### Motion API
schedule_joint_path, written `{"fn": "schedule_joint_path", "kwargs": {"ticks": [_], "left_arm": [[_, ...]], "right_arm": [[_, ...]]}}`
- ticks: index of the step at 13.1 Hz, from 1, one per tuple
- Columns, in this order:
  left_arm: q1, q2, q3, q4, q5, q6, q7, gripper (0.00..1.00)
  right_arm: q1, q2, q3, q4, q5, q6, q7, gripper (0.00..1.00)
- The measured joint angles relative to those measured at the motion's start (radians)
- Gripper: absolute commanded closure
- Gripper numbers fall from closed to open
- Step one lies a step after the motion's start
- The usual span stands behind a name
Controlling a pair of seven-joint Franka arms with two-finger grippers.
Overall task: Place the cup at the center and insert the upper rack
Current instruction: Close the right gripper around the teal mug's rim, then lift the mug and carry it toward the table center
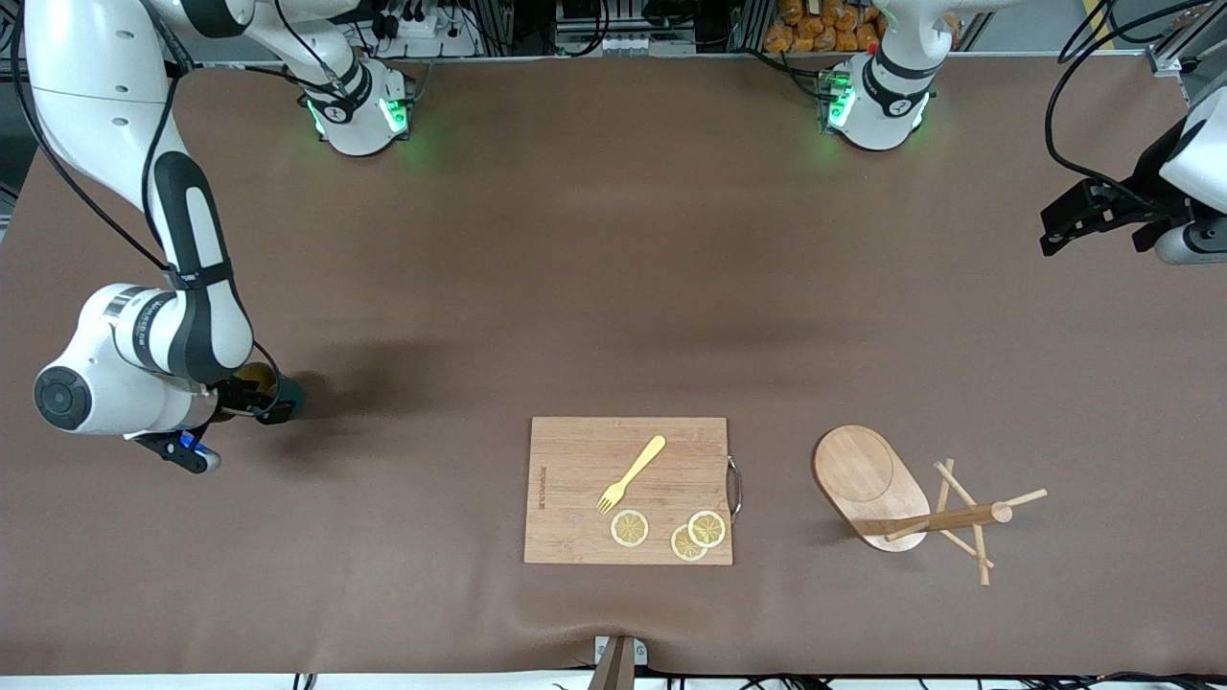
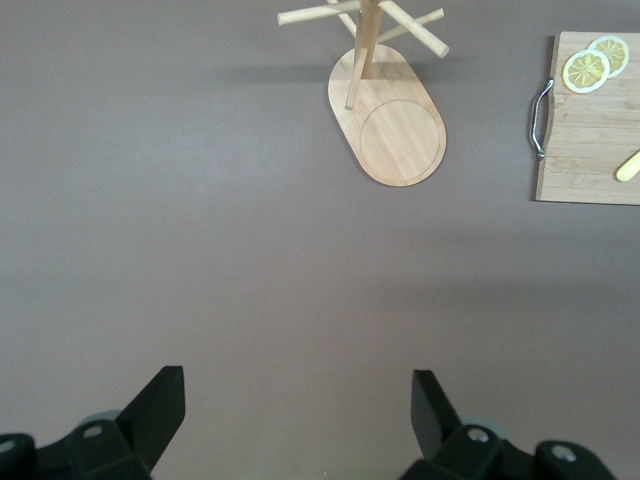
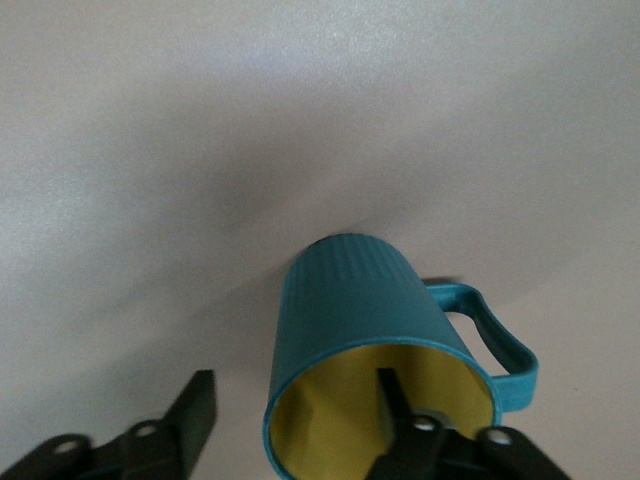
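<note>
right gripper (image 3: 295, 420): set low at the right arm's end of the table, straddling the rim of the cup. One finger (image 3: 398, 410) is seen inside the yellowish mouth, the other (image 3: 192, 415) outside the ribbed wall. A gap is left between the outer finger and the wall, so the jaws are partly open and no firm grip can be read.

cup (image 3: 360, 320): dark teal, ribbed, its loop handle turned away from the outer finger. Its base is hidden by its own body in the right wrist view, so whether it rests on the table or is lifted cannot be told. In the front view it (image 1: 284, 395) is mostly covered by the right arm's wrist, and only a dark edge and a tan sliver are made out.

left gripper (image 2: 298, 410): held in the air over the left arm's end of the table, where the arm waits. Its fingers are spread wide and nothing is held between them. In the front view it is partly cut off at the edge.

upper rack (image 1: 896, 494): upright on the table toward the left arm's end, its oval base lying flat, the post and pegs rising from it.

cutting board (image 1: 575, 537): laid flat near the middle of the table, nearer the front camera, with a yellow fork (image 1: 632, 473) and three lemon slices (image 1: 630, 528) on it.
</note>
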Motion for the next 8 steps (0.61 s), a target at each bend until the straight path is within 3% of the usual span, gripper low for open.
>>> {"fn": "schedule_joint_path", "kwargs": {"ticks": [8], "left_arm": [[0.000,0.002,0.000,0.000,0.000,0.001,0.000,0.00]], "right_arm": [[0.003,0.005,0.001,0.001,0.000,0.021,0.000,1.00]]}}
